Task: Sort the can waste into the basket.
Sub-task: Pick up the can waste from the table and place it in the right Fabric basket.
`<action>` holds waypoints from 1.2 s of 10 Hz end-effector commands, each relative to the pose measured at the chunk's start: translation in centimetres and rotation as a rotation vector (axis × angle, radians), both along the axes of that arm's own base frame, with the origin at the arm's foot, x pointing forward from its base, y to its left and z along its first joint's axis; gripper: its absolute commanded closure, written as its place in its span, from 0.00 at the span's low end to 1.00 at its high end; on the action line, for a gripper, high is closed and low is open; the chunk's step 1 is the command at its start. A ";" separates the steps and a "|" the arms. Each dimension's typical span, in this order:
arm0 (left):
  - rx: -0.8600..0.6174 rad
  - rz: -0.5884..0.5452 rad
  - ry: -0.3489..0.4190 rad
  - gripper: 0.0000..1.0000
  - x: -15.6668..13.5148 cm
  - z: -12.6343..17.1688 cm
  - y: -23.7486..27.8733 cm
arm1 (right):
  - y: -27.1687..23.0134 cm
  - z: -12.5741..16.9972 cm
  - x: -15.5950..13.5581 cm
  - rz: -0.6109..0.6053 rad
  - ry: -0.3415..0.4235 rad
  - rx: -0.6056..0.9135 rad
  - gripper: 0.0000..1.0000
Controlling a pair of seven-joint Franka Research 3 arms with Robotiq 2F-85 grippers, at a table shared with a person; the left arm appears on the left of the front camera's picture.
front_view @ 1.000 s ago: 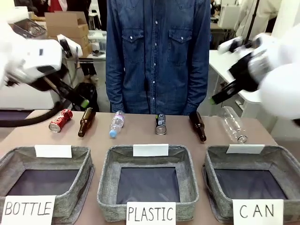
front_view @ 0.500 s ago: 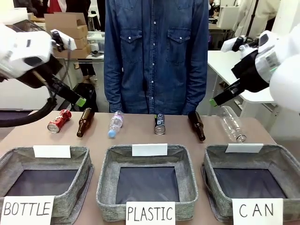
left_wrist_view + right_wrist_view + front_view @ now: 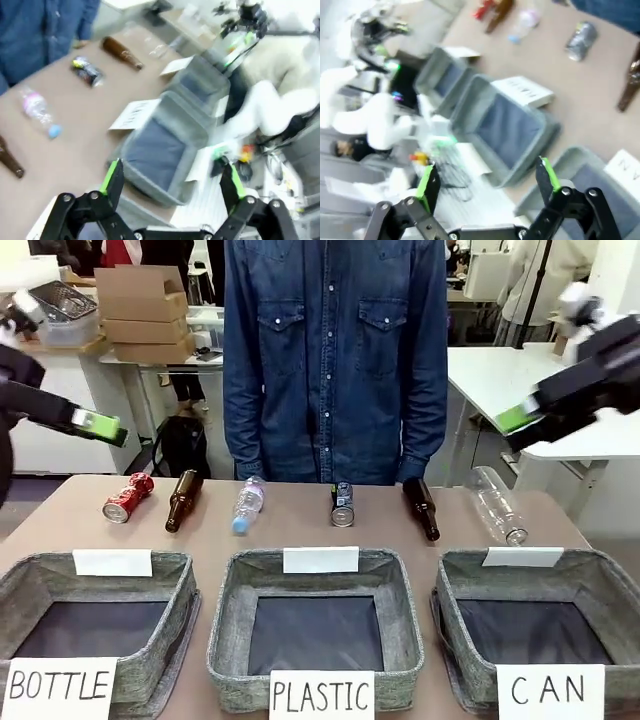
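**Both cans lying on the table, both grippers raised and empty**

Front view: The red can is lying dented on its side at the far left of the table. The dark can is lying mid-table, in front of a person in a denim shirt. Neither can is touching the brown bottles or the clear plastic bottles lying in the same row. The CAN basket is sitting at the near right, well apart from both cans, beside the PLASTIC basket. The left gripper is hanging high at the left edge and the right gripper high at the right, both clear of the table.

Left wrist view: The left gripper is holding its green-padded fingers wide apart with nothing between them. The dark can is lying far off on the table.

Right wrist view: The right gripper is likewise spreading its fingers, gripping nothing. The CAN basket is sitting below it; the dark can and the red can are lying beyond.
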State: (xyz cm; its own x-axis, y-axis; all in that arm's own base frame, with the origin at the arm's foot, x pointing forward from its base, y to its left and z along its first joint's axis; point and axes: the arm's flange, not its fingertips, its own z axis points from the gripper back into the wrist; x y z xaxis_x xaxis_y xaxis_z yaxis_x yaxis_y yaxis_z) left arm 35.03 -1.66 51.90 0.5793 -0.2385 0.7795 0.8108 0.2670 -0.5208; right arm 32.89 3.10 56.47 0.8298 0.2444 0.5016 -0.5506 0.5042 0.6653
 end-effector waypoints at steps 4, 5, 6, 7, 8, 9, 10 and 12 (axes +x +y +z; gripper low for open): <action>-0.302 0.272 0.180 0.00 -2.7 -1.5 7.6 | -2.8 -2.1 -0.2 -0.238 0.227 0.232 0.00; -0.136 0.386 0.175 0.00 -3.0 -0.8 6.5 | -2.4 -2.8 -0.6 -0.307 0.145 0.172 0.00; -0.360 0.209 0.235 0.00 -1.0 -2.5 9.1 | -5.6 -2.5 0.7 -0.209 0.268 0.293 0.00; -0.360 0.209 0.235 0.00 -1.0 -2.5 9.1 | -5.6 -2.5 0.7 -0.209 0.268 0.293 0.00; -0.360 0.209 0.235 0.00 -1.0 -2.5 9.1 | -5.6 -2.5 0.7 -0.209 0.268 0.293 0.00; -0.360 0.209 0.235 0.00 -1.0 -2.5 9.1 | -5.6 -2.5 0.7 -0.209 0.268 0.293 0.00; -0.360 0.209 0.235 0.00 -1.0 -2.5 9.1 | -5.6 -2.5 0.7 -0.209 0.268 0.293 0.00; -0.348 0.215 0.263 0.00 -1.4 -2.7 8.9 | -5.6 -2.5 0.7 -0.209 0.268 0.293 0.00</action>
